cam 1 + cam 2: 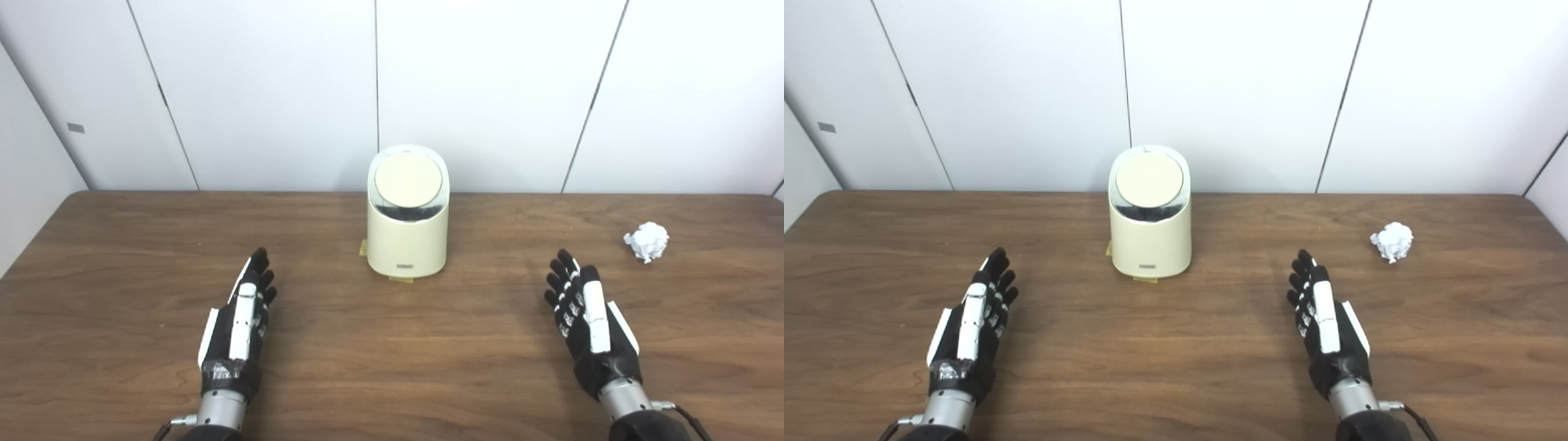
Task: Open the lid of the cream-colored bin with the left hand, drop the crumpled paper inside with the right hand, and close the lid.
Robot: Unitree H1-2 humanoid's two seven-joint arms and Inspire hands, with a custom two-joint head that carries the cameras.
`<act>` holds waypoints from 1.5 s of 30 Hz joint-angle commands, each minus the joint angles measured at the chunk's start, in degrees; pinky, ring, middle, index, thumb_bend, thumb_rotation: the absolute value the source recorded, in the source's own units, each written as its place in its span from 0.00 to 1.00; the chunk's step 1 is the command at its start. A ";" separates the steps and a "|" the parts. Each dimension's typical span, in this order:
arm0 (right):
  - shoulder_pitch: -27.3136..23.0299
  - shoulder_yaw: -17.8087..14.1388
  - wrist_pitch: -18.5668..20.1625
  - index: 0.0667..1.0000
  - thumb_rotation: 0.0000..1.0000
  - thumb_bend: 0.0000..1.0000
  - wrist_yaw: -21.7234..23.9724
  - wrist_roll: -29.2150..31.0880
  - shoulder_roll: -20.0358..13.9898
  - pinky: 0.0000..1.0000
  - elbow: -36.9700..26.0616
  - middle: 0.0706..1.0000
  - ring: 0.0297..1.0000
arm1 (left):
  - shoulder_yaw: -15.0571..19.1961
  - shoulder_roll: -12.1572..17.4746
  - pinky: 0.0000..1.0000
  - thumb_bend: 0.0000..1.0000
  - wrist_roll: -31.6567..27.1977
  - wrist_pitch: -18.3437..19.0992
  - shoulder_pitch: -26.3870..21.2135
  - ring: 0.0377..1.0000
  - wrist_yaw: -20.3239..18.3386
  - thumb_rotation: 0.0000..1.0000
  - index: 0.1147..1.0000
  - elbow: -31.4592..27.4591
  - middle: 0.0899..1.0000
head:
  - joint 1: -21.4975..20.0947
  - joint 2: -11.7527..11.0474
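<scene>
The left hand point(237, 324) and right hand point(588, 318) hover wide and empty above the tabletop point(392, 367). The bin point(407, 214) stands ahead between them, lid point(408, 179) shut. The paper point(647, 241) lies just beyond the right hand. Step 1 seems unstarted: the left hand must reach the lid.

You get bright, even light from overhead. Soft, faint shadows lie on the surface point(392, 343) just beneath each robot hand. Beyond them, a dark reflection bands the bin point(407, 211) under its lid. Focus is mildly soft throughout, and the paper ball point(647, 241) is washed out to white.
</scene>
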 commanded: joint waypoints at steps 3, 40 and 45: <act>-1.55 0.04 -3.12 1.00 1.00 0.60 0.42 -0.16 -0.31 1.00 -1.51 1.00 1.00 | -0.15 0.15 1.00 0.41 0.06 -0.91 -0.39 1.00 -0.35 0.88 1.00 -1.83 1.00 | 0.17 0.03; -2.12 0.52 -4.77 1.00 1.00 0.61 1.22 -0.21 -0.29 1.00 2.22 1.00 1.00 | -4.34 9.71 0.91 0.86 15.91 19.19 -23.62 0.94 -0.18 0.35 1.00 -7.79 0.95 | 1.66 -2.84; -2.51 0.57 -5.51 1.00 1.00 0.62 1.21 -0.32 -0.33 1.00 3.44 1.00 0.99 | -5.73 10.89 0.87 0.88 21.50 19.43 -31.51 0.93 -5.48 0.34 1.00 -3.73 0.96 | 1.59 -3.18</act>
